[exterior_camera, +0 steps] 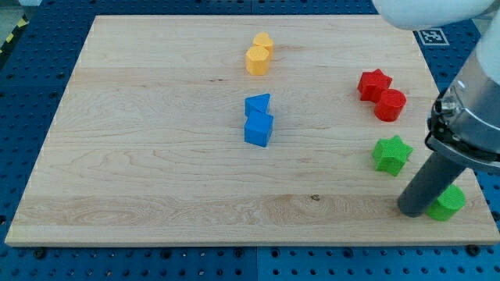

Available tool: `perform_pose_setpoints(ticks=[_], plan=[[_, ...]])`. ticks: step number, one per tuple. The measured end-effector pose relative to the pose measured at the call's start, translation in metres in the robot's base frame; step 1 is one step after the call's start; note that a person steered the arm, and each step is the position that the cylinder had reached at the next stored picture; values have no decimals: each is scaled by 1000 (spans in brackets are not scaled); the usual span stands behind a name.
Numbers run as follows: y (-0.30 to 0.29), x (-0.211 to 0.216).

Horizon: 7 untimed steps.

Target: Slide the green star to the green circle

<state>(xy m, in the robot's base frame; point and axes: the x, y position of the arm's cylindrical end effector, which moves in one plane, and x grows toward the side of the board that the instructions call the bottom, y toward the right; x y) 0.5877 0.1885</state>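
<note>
The green star (391, 154) lies on the wooden board (156, 156) at the view's right. The green circle (448, 202) sits near the board's bottom right corner, partly hidden behind my rod. My tip (412, 211) rests on the board just left of the green circle, touching or nearly touching it, and below and slightly right of the green star.
A red star (374, 83) and a red circle (390, 104) lie together above the green star. Two blue blocks (258, 120) sit mid-board. Two yellow blocks (259, 54) sit near the top. The board's right edge is close to the green circle.
</note>
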Motion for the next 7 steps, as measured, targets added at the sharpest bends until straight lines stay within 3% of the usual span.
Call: perform_pose_setpoints(ticks=[2, 4, 5, 7], plan=[[-50, -24], [-96, -93], [-83, -115], [-32, -107]])
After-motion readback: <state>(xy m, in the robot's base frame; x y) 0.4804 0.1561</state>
